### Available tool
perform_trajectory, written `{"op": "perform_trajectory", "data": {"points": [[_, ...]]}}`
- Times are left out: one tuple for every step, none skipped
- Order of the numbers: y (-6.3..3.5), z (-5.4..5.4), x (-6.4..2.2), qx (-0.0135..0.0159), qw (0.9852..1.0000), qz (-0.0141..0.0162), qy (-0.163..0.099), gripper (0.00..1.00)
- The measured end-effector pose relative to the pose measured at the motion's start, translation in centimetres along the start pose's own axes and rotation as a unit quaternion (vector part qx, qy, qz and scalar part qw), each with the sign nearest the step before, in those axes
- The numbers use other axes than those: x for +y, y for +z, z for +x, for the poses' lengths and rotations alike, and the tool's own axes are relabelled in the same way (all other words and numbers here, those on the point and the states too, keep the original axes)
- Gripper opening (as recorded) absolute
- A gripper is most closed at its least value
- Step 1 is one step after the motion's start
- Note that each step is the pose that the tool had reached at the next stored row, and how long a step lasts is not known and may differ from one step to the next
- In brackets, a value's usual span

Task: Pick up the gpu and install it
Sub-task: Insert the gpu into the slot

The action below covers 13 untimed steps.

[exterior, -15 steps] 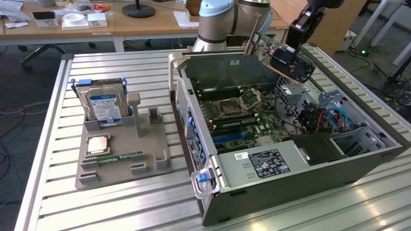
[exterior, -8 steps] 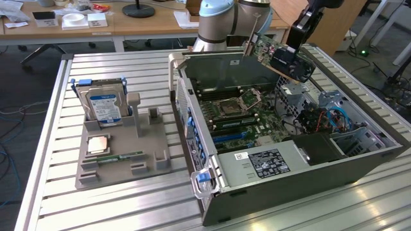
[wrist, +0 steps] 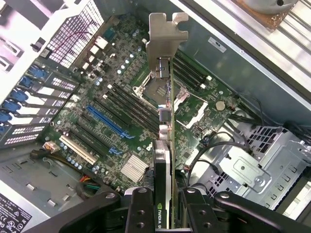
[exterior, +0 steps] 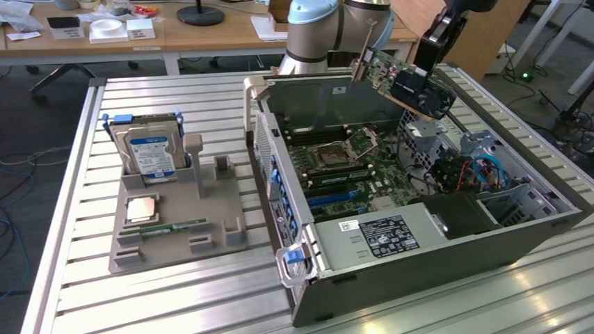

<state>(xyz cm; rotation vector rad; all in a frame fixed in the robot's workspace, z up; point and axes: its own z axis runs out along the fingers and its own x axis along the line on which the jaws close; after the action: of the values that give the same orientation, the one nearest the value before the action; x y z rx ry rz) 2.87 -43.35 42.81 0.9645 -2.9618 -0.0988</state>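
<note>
Gpu (exterior: 385, 72) (wrist: 165, 121) is clamped between the jaws of the gripper (exterior: 427, 73) (wrist: 163, 211), which are closed on its dark end. It hangs tilted in the air above the open computer case (exterior: 418, 278), over the motherboard (exterior: 339, 160) (wrist: 116, 111) and not touching it. Its silvery bracket (wrist: 167, 34) points away from the gripper.

The case lies on a slatted metal worktop (exterior: 167, 292). Beside it, on the exterior view's left, a grey holder (exterior: 177, 240) carries a hard drive (exterior: 153, 156). Wooden desks (exterior: 213, 35) stand behind. The arm (exterior: 320, 28) rises behind the case, and its black wrist reaches down from above.
</note>
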Motion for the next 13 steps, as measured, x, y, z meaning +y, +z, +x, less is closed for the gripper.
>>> {"op": "perform_trajectory", "data": {"points": [[0.01, 0.0, 0.0, 0.0002, 1.0, 0.0, -0.004, 0.26], [0.01, 0.0, 0.0, 0.0006, 1.0, 0.0, -0.009, 0.26], [0.01, 0.0, 0.0, 0.001, 0.9999, 0.0001, -0.015, 0.26], [0.01, 0.0, 0.0, 0.0014, 0.9998, 0.0001, -0.021, 0.26], [0.01, 0.0, 0.0, 0.0019, 0.9996, 0.0001, -0.028, 0.26], [0.02, 0.0, 0.0, 0.0024, 0.9994, 0.0001, -0.036, 0.26], [0.02, 0.0, 0.0, 0.003, 0.999, 0.0002, -0.044, 0.26], [0.02, 0.0, 0.0, 0.0037, 0.9985, 0.0002, -0.054, 0.26], [0.03, 0.0, 0.0, 0.0043, 0.998, 0.0003, -0.063, 0.26], [0.04, 0.0, 0.0, 0.0048, 0.9974, 0.0003, -0.071, 0.26], [0.05, 0.0, 0.0, 0.0054, 0.9968, 0.0003, -0.08, 0.26], [0.05, 0.0, 0.0, 0.006, 0.9961, 0.0004, -0.088, 0.26], [0.06, 0.0, 0.0, 0.0067, 0.9952, 0.0004, -0.097, 0.26]]}}
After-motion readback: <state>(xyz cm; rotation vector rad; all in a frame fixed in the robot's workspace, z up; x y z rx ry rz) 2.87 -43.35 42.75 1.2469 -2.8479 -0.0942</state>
